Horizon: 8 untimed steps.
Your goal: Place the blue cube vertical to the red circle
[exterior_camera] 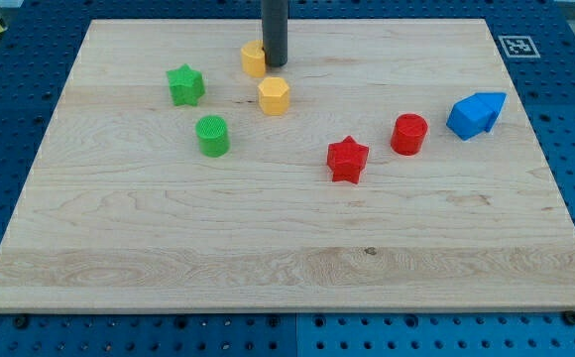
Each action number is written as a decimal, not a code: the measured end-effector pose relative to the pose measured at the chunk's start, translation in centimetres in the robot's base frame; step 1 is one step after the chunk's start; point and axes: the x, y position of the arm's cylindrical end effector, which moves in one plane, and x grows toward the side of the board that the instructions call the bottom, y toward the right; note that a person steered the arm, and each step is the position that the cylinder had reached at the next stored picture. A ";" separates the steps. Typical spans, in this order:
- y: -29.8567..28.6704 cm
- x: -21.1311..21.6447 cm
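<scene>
Bright, even overhead light, no harsh glare. Worktop (287,258) evenly lit, wood grain sharp. Blocks cast short soft shadows close to their bases. Focus crisp across the frame; slight perspective narrowing toward view's top, no visible blur.

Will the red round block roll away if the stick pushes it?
Probably not. The red cylinder stands upright on its flat end, so it should slide on the smooth wooden board. It looks small and light. My tip is far away, beside a yellow block.
</scene>
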 end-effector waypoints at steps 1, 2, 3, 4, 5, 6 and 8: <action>4.9 0.0; 12.0 0.0; 19.7 0.0; 27.7 1.6; 34.1 6.8; 36.1 11.2; 35.4 12.1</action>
